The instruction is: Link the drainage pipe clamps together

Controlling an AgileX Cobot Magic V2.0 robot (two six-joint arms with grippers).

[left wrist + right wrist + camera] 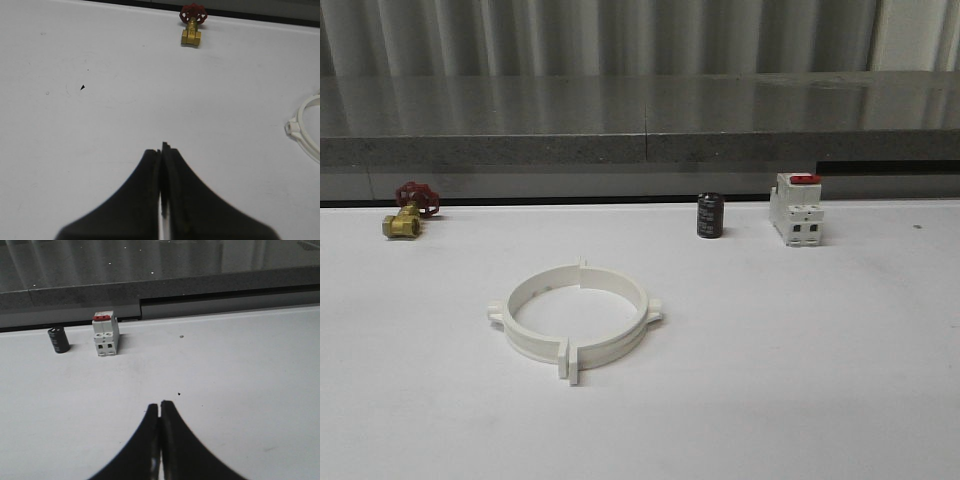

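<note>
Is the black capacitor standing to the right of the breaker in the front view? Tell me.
No. The black capacitor stands left of the white breaker, both along the table's far edge.

I take the drainage pipe clamps (pixel 576 316) as my landmark: the two halves lie on the bench (pixel 800 380) with their ends meeting to form a ring. Behind them and to the left I see the valve (pixel 408 213). Behind and to the right stands the capacitor (pixel 710 215), and the breaker (pixel 795 208) is just right of that.
</note>
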